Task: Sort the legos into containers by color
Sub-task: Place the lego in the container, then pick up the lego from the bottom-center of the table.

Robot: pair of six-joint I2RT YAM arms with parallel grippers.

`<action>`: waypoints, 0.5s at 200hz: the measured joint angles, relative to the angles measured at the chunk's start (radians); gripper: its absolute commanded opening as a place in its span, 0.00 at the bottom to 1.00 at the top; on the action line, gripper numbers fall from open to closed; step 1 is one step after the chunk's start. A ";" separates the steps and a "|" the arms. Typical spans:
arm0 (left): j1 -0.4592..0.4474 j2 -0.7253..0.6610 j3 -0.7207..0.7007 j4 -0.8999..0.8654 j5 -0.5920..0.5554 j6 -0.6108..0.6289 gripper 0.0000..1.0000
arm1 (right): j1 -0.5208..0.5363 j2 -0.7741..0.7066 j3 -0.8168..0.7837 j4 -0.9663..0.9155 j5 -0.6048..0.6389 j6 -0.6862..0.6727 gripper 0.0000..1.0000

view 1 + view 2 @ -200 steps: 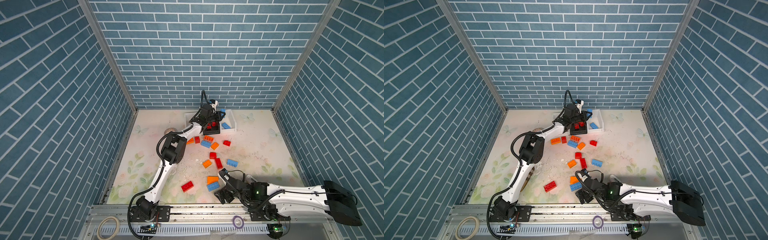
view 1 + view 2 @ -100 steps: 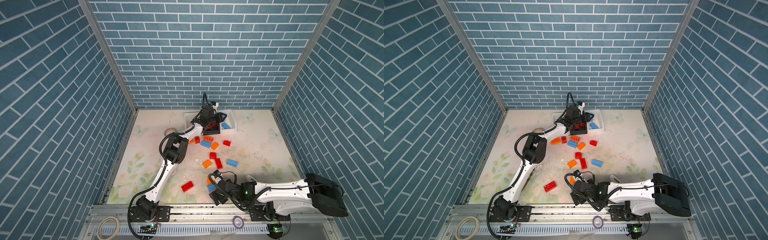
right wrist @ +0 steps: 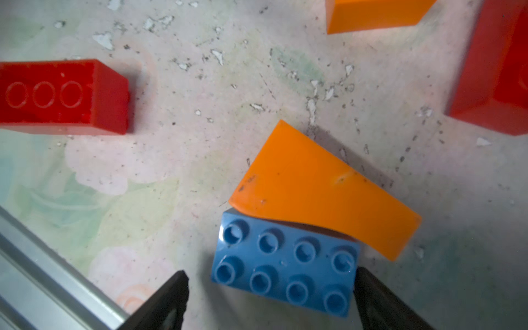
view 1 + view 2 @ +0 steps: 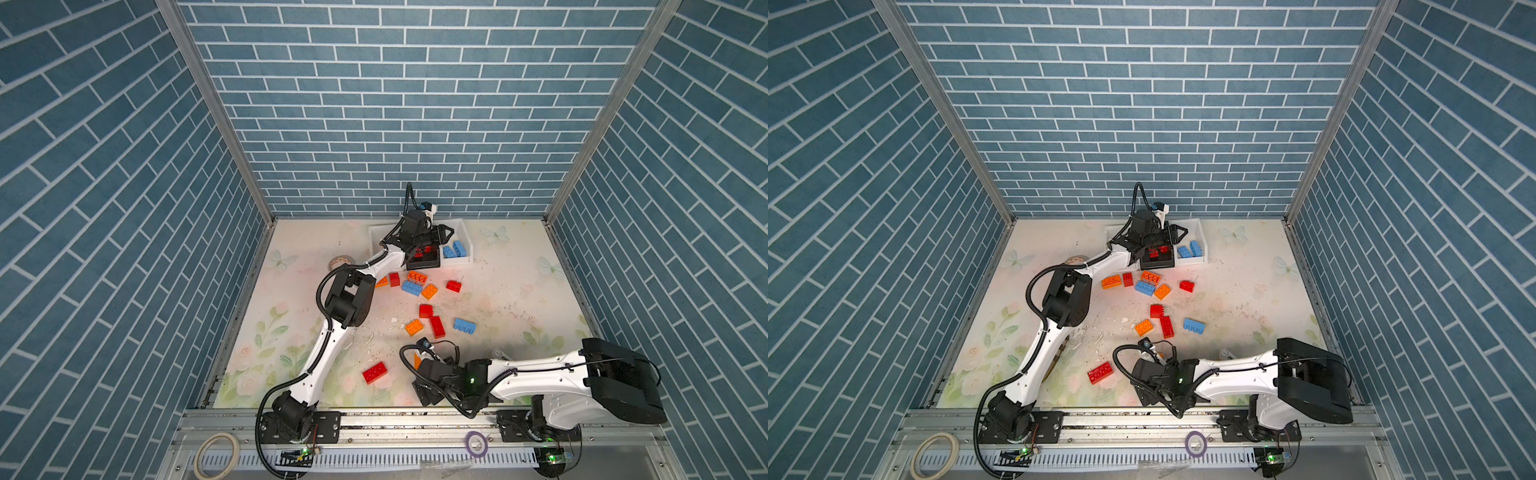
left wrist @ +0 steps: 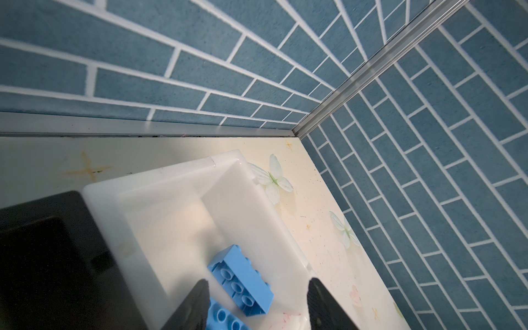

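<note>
My left gripper point(image 5: 258, 281) hangs open over the white container point(image 5: 160, 177) at the back, next to the black container point(image 5: 43, 243). Two light blue legos point(image 5: 243, 283) lie in the white one below its fingers. In both top views that gripper point(image 4: 442, 237) is above the bins, and red legos show in the black bin point(image 4: 424, 262). Near the front edge my right gripper point(image 3: 271, 273) is open astride a blue lego point(image 3: 285, 268). One finger is at the brick's end, the other apart. An orange sloped lego point(image 3: 320, 188) leans on the brick.
Loose red point(image 4: 375, 372), orange point(image 4: 414, 327) and blue point(image 4: 464, 325) legos lie mid-table. A second white container point(image 4: 376, 232) sits behind the left arm. A tape roll point(image 4: 338, 262) lies at the left. The front rail point(image 3: 43, 274) runs close to the right gripper.
My left gripper has opened above the bins. My right arm has swung left along the front and its jaws have narrowed slightly around the blue lego.
</note>
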 measured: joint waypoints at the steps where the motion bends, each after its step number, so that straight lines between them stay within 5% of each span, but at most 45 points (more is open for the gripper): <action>1: 0.000 -0.002 -0.002 -0.001 0.000 0.001 0.57 | 0.000 0.001 0.001 -0.002 0.000 0.002 0.86; 100: -0.001 -0.266 -0.291 -0.018 -0.087 0.112 0.57 | 0.000 0.100 0.093 -0.061 0.047 0.035 0.85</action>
